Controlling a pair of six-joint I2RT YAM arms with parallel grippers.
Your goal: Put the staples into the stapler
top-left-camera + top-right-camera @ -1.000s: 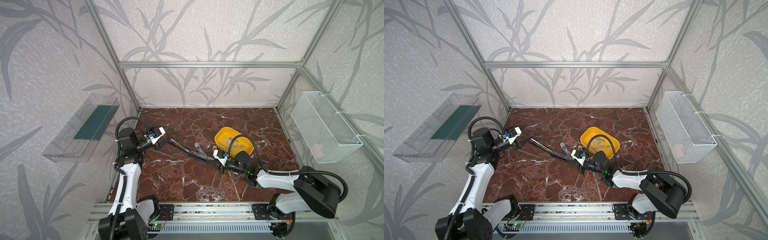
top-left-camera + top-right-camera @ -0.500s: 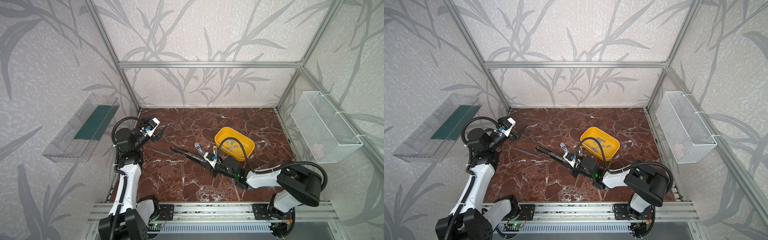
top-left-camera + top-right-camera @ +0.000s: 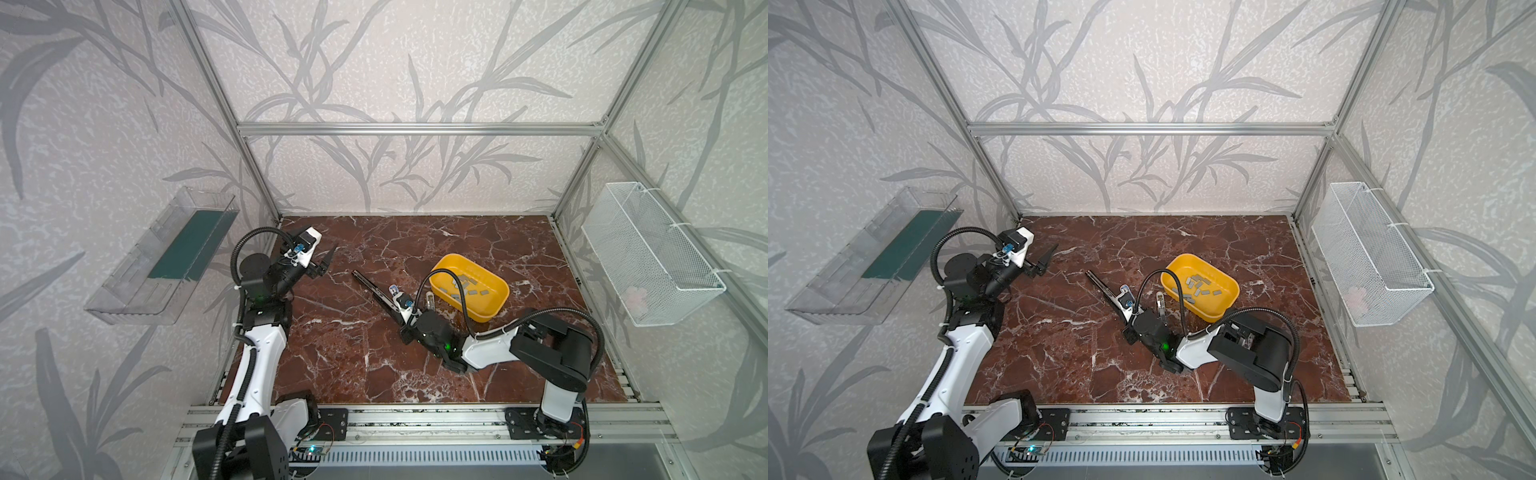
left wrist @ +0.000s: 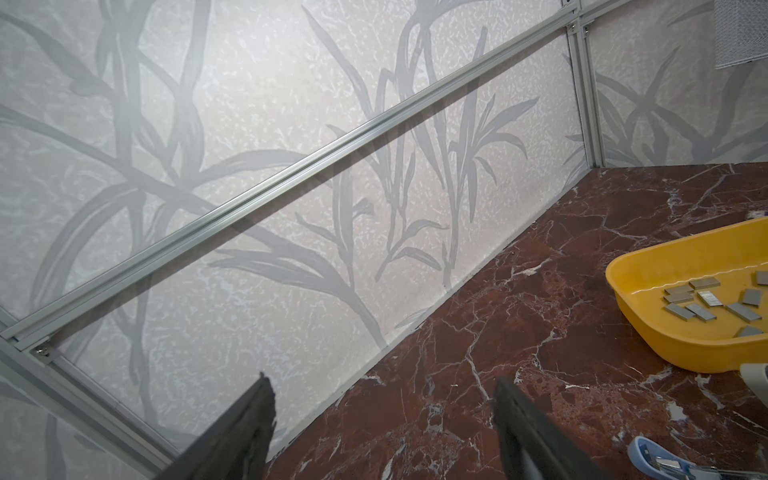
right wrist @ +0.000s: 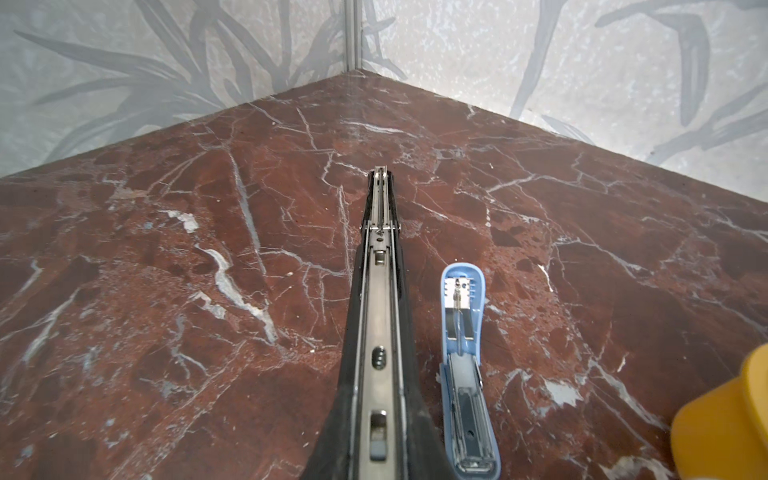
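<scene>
In both top views a long black stapler [image 3: 372,289] [image 3: 1104,291] lies aslant in the middle of the marble floor. My right gripper [image 3: 397,313] [image 3: 1126,318] is shut on its near end. In the right wrist view its bare metal channel [image 5: 380,291] runs away from the right gripper [image 5: 378,399]. The staples [image 3: 461,286] [image 3: 1200,286] [image 4: 706,299] are grey strips scattered in a yellow tray [image 3: 494,309] [image 3: 1208,311] [image 4: 685,353]. My left gripper [image 3: 326,264] [image 3: 1046,259] [image 4: 382,380] hangs open and empty at the left, apart from the stapler.
A small blue stapler [image 5: 465,365] [image 3: 392,288] [image 4: 665,461] lies swung open right beside the black one. The yellow tray's corner [image 5: 727,415] is close to my right wrist. A wire basket [image 3: 648,257] hangs on the right wall and a clear shelf [image 3: 166,257] on the left wall.
My left gripper has let go of the black stapler's far end, opened and drawn back up to the left. The right arm has folded in, turning the stapler and lowering it toward the table.
</scene>
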